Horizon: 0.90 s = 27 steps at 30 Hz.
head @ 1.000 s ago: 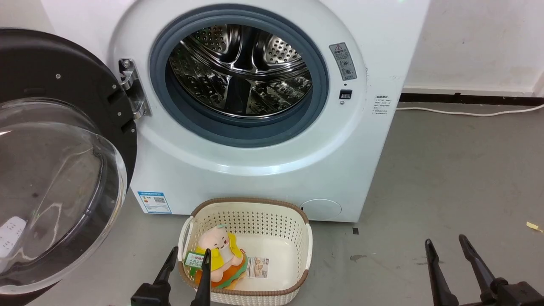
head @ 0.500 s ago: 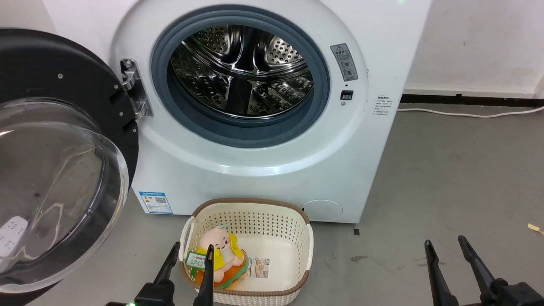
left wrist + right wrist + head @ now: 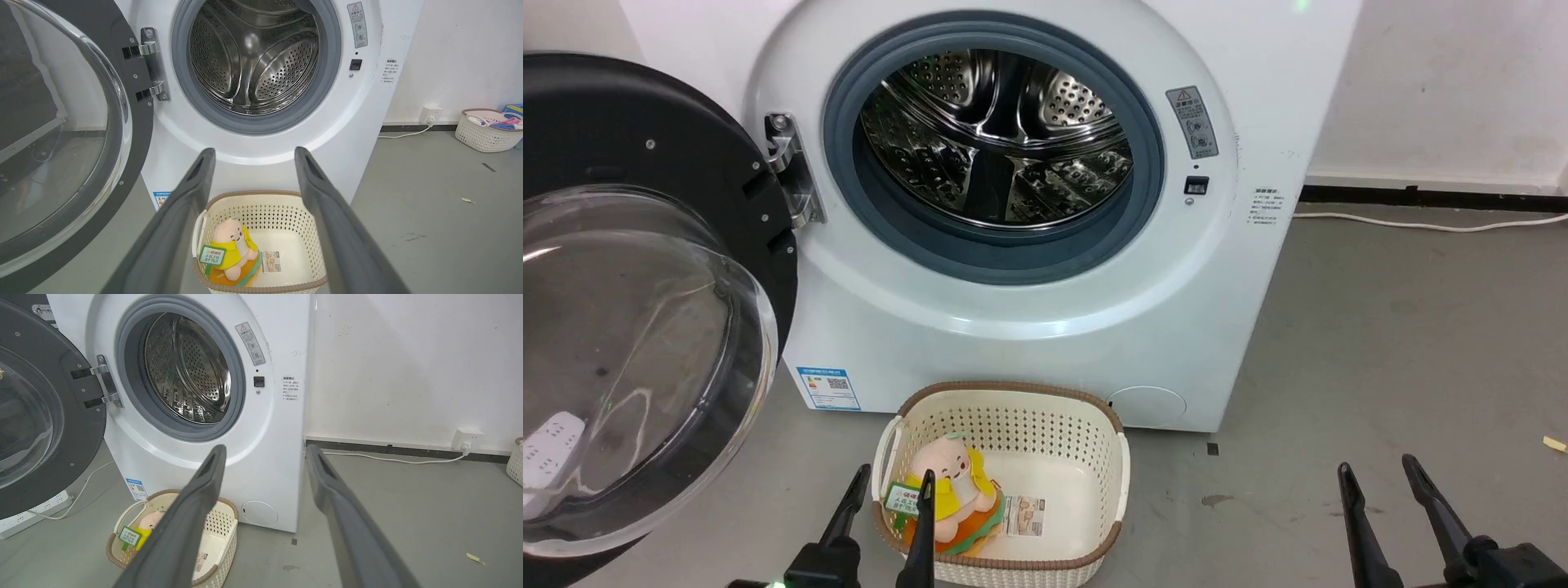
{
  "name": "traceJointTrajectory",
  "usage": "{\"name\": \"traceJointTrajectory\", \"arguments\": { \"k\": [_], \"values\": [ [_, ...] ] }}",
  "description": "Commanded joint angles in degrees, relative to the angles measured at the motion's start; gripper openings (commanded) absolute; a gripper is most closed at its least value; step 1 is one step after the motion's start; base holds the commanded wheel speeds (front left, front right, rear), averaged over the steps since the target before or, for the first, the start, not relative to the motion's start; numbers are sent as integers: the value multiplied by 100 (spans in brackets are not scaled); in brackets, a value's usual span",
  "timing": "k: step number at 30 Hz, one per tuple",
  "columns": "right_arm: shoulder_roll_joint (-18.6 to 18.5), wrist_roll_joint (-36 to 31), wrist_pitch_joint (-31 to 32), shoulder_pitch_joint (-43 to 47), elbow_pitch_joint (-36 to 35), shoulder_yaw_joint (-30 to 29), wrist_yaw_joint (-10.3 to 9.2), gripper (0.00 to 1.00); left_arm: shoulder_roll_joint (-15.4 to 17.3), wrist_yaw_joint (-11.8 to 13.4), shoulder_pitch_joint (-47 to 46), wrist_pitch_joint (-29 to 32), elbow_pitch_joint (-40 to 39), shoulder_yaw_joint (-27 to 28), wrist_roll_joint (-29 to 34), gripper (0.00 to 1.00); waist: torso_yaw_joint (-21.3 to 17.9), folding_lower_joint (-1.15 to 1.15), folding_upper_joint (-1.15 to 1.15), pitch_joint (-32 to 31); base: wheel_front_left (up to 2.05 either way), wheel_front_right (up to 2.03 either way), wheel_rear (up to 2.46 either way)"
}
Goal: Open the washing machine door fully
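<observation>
No wording is sharp enough to read. On the washing machine (image 3: 1045, 327), a grey warning sticker (image 3: 1192, 122) right of centre near the top of the head view carries a red triangle sign, with a small block of print (image 3: 1265, 207) below it. A blue label (image 3: 828, 387) at lower left shows a QR code. The plush toy (image 3: 952, 482) wears a green tag (image 3: 902, 496) with illegible characters on a white panel.

The left gripper (image 3: 894, 474) hangs low in front of the washing machine (image 3: 1013, 343), its fingers parted, empty and pointing toward it. The right gripper (image 3: 1374, 464) sits off the machine's right corner, clear of it, likewise spread and empty.
</observation>
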Motion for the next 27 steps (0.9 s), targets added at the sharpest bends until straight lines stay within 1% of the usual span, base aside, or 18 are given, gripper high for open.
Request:
{"name": "traceJointTrajectory", "arguments": {
  "k": [1,9,10,27],
  "values": [
    [19,44,-38,14,22,-2,5,100,-29,-35,2,-31,37,4,-5,100,8,0,0,-4,0,0,0],
    [19,33,-35,-2,35,-1,5,100,-36,-61,-15,-31,88,14,-45,100,22,0,0,-9,0,0,0],
    [0,-3,4,-3,18,4,0,0,-28,-91,-1,4,85,14,-51,0,24,0,0,-9,0,0,0],
    [2,-60,157,-97,20,32,0,0,-88,-153,-48,159,27,166,60,0,-39,0,0,9,0,0,0]
  ]
}}
